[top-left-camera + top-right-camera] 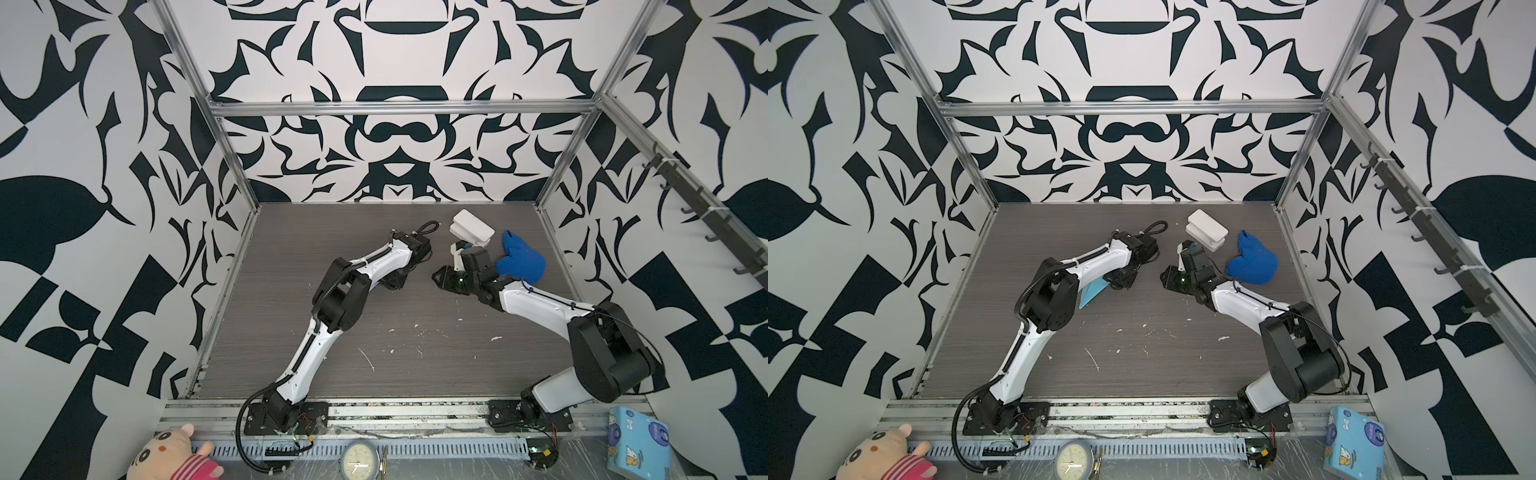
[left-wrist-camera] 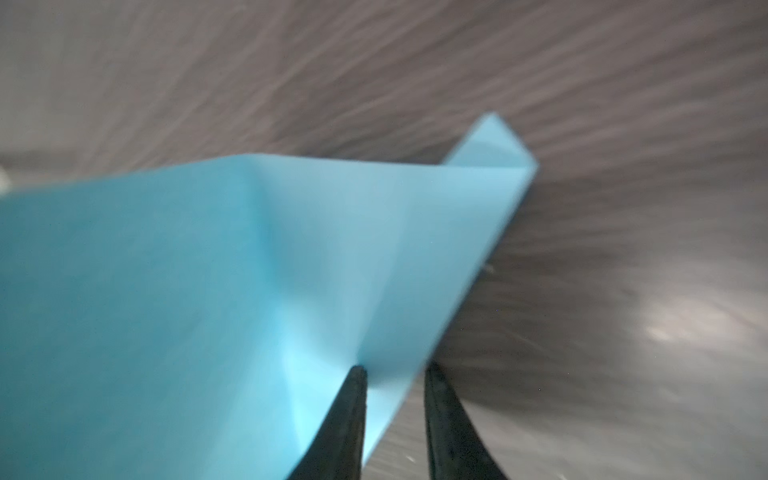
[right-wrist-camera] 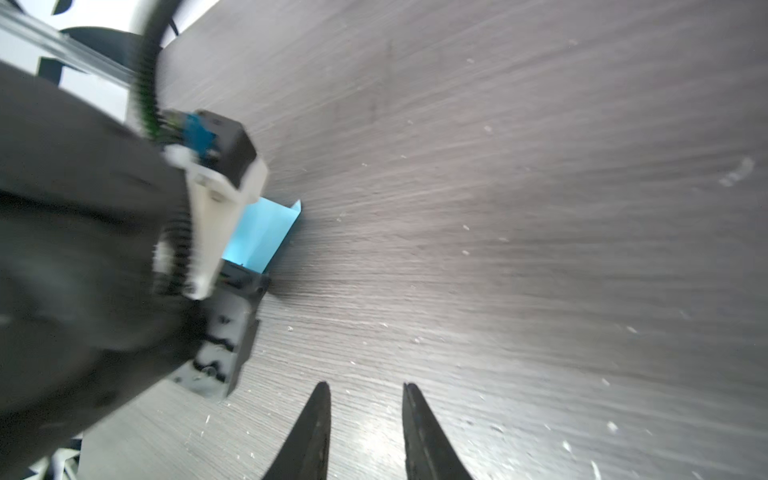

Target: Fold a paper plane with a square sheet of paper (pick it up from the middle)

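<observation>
The sheet of paper (image 2: 208,291) is light blue, creased and folded to a pointed shape. In a top view it (image 1: 1091,293) pokes out from under my left forearm, near the table's middle. My left gripper (image 2: 395,368) stands open. The paper's edge runs into the gap between its fingers, one finger (image 2: 353,407) lying over the sheet and the other off its edge. My right gripper (image 3: 366,384) is open and holds nothing. It hovers over bare table a short way right of the left gripper (image 1: 1119,282), with the paper (image 3: 266,232) ahead of it.
A white box (image 1: 471,230) and a royal-blue cloth lump (image 1: 521,259) lie at the back right, close behind my right wrist. Small white scraps (image 1: 415,332) dot the dark wood table (image 1: 415,374). A printed tissue box (image 1: 638,440), a clock (image 1: 359,459) and a plush toy (image 1: 174,455) sit beyond the front rail.
</observation>
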{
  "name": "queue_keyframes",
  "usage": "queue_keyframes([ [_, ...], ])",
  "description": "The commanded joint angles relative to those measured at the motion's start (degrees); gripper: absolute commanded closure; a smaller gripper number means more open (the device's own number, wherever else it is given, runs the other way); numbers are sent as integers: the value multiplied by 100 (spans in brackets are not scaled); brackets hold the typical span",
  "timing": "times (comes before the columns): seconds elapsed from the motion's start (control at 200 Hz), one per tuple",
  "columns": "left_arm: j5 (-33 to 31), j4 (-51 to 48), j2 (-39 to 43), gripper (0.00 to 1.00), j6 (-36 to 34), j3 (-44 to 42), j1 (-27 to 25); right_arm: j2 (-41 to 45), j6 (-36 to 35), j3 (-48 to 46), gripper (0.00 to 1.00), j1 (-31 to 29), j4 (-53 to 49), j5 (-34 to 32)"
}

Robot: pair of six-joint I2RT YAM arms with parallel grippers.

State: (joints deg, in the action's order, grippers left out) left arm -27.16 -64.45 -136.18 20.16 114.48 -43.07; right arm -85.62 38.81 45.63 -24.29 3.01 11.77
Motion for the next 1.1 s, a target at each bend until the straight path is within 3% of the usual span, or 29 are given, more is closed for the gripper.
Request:
queue_keyframes([
  [0.0, 1355, 347, 641, 59, 94, -292, -18, 359, 277, -171, 65, 48, 370, -327],
  [0.125, 2437, 819, 1298, 50, 187, -608, -17, 475, 176, -244, 61, 45, 350, -319],
  [0.255, 3433, 1520, 2176, 37, 234, -1172, 116, 348, -73, -197, 58, 35, 527, 326],
  [0.415, 4513, 3029, 3570, 23, 718, -2604, 958, -7, -435, 11, 50, -346, 802, 948],
  [0.545, 4563, 4254, 4560, 16, 1237, -3952, 1845, -498, -591, 369, 42, -892, 870, 1049],
  [0.625, 4523, 4688, 5035, 11, 909, -4642, 2093, -744, -404, 447, 40, -1074, 1054, 1045],
  [0.78, 4411, 4763, 5411, 11, -336, -5641, 2077, -956, -12, 398, 40, -1122, 1388, 937],
  [0.93, 4041, 4947, 5307, 12, -830, -6216, 2029, -902, -5, 410, 40, -1121, 1260, 713],
  [1.03, 4261, 5100, 4966, 14, -1066, -6280, 1966, -835, -20, 412, 40, -1087, 1181, 598],
  [1.095, 4412, 5126, 4723, 21, -1263, -6222, 1834, -812, -8, 402, 41, -1061, 1169, 587],
])
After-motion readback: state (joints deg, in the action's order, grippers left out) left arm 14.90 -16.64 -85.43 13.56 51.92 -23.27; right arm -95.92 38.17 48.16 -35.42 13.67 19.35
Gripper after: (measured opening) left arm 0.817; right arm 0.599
